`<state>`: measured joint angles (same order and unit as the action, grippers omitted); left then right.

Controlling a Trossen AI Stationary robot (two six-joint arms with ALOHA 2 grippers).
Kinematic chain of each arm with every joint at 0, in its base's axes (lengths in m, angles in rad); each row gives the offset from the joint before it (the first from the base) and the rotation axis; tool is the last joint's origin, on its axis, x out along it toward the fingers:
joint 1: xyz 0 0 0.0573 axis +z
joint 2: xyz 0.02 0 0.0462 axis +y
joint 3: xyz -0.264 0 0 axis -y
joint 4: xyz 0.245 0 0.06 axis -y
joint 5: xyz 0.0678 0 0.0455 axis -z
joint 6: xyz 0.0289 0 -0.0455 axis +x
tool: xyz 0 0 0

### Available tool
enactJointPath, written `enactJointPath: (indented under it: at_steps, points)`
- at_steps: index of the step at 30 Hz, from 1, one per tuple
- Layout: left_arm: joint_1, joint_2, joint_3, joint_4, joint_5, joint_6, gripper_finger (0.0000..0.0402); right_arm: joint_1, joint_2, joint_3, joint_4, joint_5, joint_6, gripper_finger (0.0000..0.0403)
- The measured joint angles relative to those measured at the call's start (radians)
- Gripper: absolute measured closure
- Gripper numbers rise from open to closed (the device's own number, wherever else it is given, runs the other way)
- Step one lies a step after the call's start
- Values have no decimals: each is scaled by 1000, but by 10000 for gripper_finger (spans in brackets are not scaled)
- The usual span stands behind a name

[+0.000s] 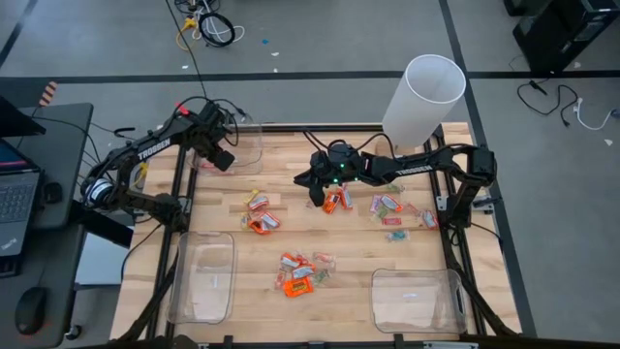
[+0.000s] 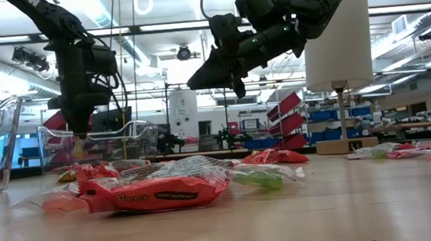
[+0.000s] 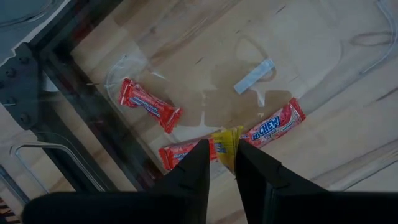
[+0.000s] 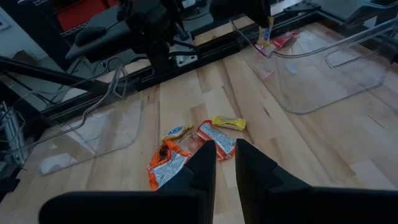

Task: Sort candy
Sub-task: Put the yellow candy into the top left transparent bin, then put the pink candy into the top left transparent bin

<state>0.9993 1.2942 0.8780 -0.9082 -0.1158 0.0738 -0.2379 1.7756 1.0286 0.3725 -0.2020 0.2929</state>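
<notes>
Your left gripper [image 3: 221, 163] hung over the far-left clear bin [image 1: 248, 155], fingers slightly parted around a yellow candy [image 3: 225, 146] with pink candies [image 3: 149, 104] lying below it, while your right gripper [image 4: 225, 163] hovered nearly closed, empty, above orange candies [image 4: 166, 167].

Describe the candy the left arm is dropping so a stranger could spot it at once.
Find the clear bin at the table's far left corner, under the left tool. Between that tool's fingers hangs a small yellow-wrapped candy, above the bin floor. Its neighbours, the pink candies lying flat in the bin, are longer and pink-red; only this one is yellow and off the floor.
</notes>
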Motion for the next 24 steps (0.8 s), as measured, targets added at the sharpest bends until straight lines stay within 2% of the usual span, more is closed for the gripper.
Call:
enactJointPath:
  at_steps: [6, 19, 24]
  points:
    - [0, 0, 0, 59, -46, -52, 325, 0, 0, 0, 0, 0, -2, 355]
    - [0, 0, 0, 57, -44, -45, 324, 0, 0, 0, -1, 0, -5, 355]
    - [0, 0, 0, 47, -42, -30, 307, 0, 0, 0, -1, 0, -6, 355]
